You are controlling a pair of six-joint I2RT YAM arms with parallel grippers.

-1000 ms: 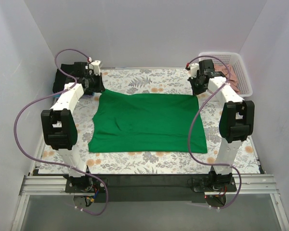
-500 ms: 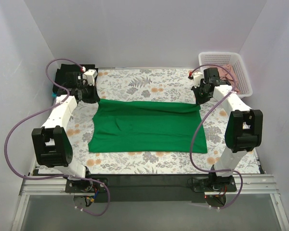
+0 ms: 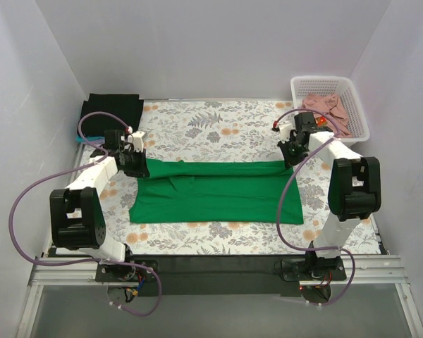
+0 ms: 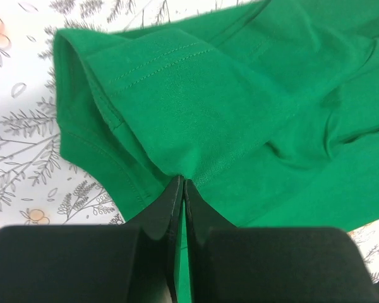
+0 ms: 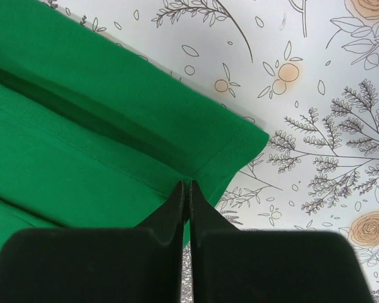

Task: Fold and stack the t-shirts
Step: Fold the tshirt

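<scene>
Green shirt (image 3: 211, 193): soft, bright green knit, spread in the middle of the bench (image 3: 218, 123) as a wide, shallow rectangle. The far part is doubled over the near part, and the far edge runs straight from left to right.
Surface: mostly smooth. Shallow creases gather toward the left end, and the near-left corner flares out a little.
Left end, close up: a stitched double hem with a rolled, tube-like fold beside it. Layers of cloth bunch toward the fingertips.
Right end, close up: a neat hemmed corner over a second green layer, with a dark crease between the two.
Left gripper (image 3: 137, 167): closed tight on the far-left corner of the green shirt, its black fingers pressed together with cloth pinched at the tips.
Right gripper (image 3: 289, 160): closed tight on the far-right corner of the green shirt, its fingers meeting at the hem.
Bench cover: pale, printed with grey leaves and orange flowers, lying flat.
Black shirt (image 3: 113, 109): a dark, squarish folded block at the far-left corner.
Basket (image 3: 359, 116): white plastic lattice, rectangular, at the far right.
Pink shirt (image 3: 328, 109): dusty pink, crumpled loosely inside the basket.
</scene>
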